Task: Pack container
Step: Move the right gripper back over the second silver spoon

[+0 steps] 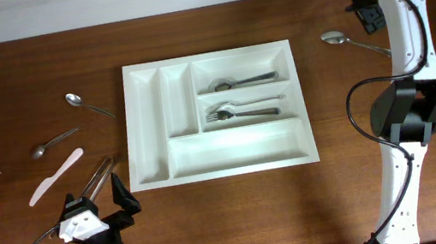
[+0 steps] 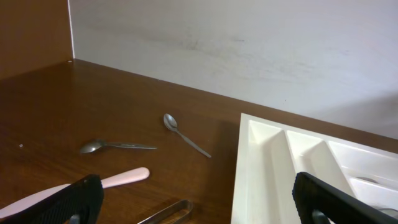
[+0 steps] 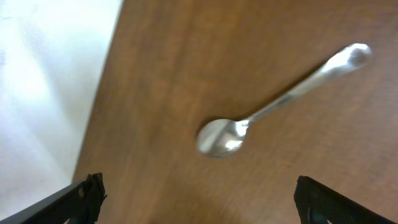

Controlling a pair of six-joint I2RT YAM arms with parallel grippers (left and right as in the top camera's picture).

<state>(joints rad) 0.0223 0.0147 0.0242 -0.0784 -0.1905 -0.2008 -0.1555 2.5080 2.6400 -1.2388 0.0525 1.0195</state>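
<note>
The white cutlery tray (image 1: 223, 166) lies mid-table; it also shows in the left wrist view (image 2: 261, 168). It holds a spoon (image 1: 242, 80) and a fork (image 1: 240, 113) in two of its wide compartments. A steel spoon (image 1: 353, 42) lies right of the tray and shows in the right wrist view (image 3: 280, 106). My right gripper (image 1: 365, 6) hovers open above it, fingers apart (image 3: 199, 202). My left gripper (image 1: 97, 211) is open at the front left (image 2: 199, 205), over metal tongs (image 1: 98, 178).
Left of the tray lie two steel spoons (image 1: 87, 105) (image 1: 52, 144), a pink-white plastic knife (image 1: 56, 176) and the tongs (image 2: 168, 213). The spoons (image 2: 183, 134) (image 2: 115, 146) and the knife (image 2: 118, 179) also show in the left wrist view.
</note>
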